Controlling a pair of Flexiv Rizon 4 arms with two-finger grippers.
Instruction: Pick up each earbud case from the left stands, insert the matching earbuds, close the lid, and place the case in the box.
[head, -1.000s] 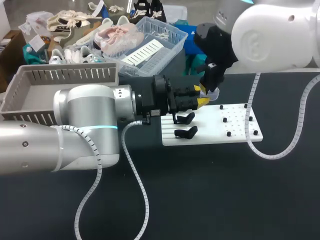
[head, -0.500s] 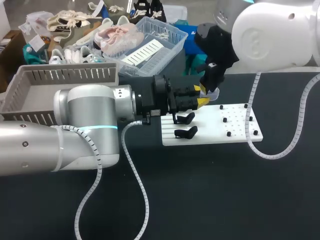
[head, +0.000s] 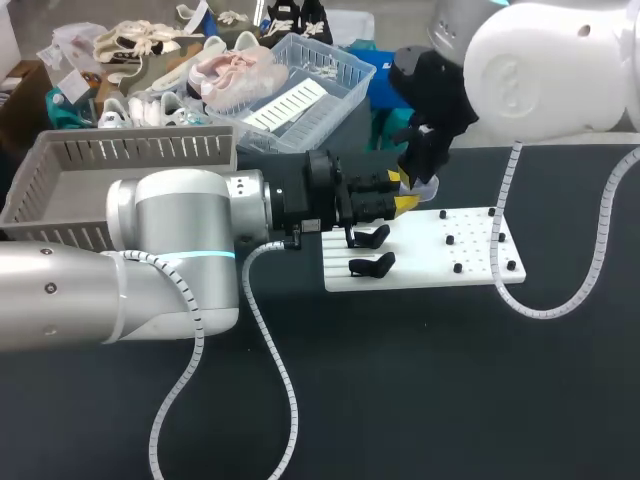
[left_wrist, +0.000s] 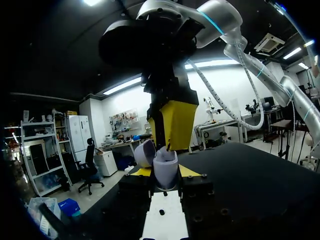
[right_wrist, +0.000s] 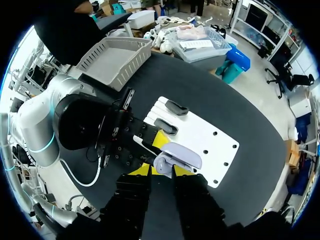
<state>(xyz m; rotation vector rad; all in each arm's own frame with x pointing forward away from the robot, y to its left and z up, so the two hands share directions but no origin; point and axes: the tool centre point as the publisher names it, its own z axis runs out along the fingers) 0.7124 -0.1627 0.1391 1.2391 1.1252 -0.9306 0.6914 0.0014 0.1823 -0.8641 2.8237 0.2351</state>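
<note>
Robotics lab: L arm (head: 170, 240) + R arm (head: 550, 70), black table (head: 450, 400).

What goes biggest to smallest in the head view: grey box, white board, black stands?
1. grey box, partly hidden
2. white board
3. front black stand and back black stand, alike

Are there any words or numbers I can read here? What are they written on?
No text here can be read.
earbud case: plain, no letters or numbers showing.
white board: only black pegs, no writing.
grey box: no label showing.
right arm: a round mark on its shell, too blurred to read.
</note>
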